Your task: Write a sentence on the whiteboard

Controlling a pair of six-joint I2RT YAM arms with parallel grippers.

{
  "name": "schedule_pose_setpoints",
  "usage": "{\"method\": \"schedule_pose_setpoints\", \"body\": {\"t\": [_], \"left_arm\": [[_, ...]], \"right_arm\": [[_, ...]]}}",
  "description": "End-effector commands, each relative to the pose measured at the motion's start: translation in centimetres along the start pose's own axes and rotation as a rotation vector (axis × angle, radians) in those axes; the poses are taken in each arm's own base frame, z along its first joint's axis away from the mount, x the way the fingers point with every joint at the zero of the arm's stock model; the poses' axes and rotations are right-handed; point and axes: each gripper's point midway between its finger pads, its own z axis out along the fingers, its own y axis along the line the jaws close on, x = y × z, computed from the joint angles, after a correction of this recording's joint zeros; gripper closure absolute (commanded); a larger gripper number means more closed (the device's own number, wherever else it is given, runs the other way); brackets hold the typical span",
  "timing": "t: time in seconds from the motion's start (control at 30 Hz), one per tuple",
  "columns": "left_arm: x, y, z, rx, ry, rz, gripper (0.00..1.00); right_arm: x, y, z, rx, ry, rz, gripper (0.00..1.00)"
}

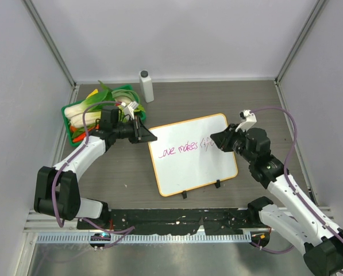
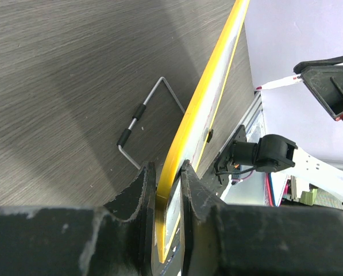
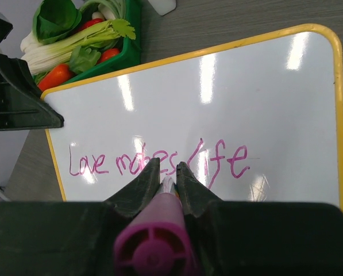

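- The worktop (image 1: pixel 119 178) is dark grey with a wood grain. Pale, plain walls close it in on three sides, with metal posts at the far corners.
- The whiteboard (image 1: pixel 200 172) sits skewed in the middle of the worktop, its two black feet toward the near edge.
- The sentence (image 3: pixel 134 163), in pink ink, reads "Love makes life".
- The left pincer (image 1: pixel 145 133) is clamped on the whiteboard's far left corner, one finger on each face of the frame.
- The right pincer (image 3: pixel 166 169) is closed around a magenta marker (image 3: pixel 154 247), held over the written line.
- A green tray (image 3: pixel 125 57) of vegetables stands near the far left corner.
- A white bottle (image 1: pixel 146 86) stands at the far edge.
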Motion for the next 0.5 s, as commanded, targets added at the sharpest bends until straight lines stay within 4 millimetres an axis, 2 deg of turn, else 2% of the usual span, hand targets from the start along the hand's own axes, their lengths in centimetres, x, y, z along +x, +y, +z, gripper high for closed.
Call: {"method": "schedule_pose_setpoints", "body": {"t": [0.0, 0.17, 0.33, 0.37, 0.47], "left_arm": [[1.4, 4.5, 0.3, -0.191, 0.002, 0.002, 1.0], [1.5, 5.1, 0.4, -0.215, 0.016, -0.013, 1.0], [1.7, 5.5, 0.6, -0.224, 0.027, -0.027, 1.0], [1.8, 5.6, 0.6, -0.227, 0.029, -0.031, 1.0], [1.9, 5.8, 0.6, -0.234, 0.037, -0.036, 1.0]], "right_arm": [[-1.0, 1.8, 0.2, -0.057, -0.048, -0.016, 0.99], [-0.4, 3.3, 0.6, -0.083, -0.039, -0.033, 0.99], [0.8, 5.7, 0.8, -0.125, -0.015, -0.079, 0.99], [0.6, 5.4, 1.0, -0.095, -0.033, -0.082, 0.99], [1.6, 6.2, 1.4, -0.097, -0.012, -0.104, 0.99]]}}
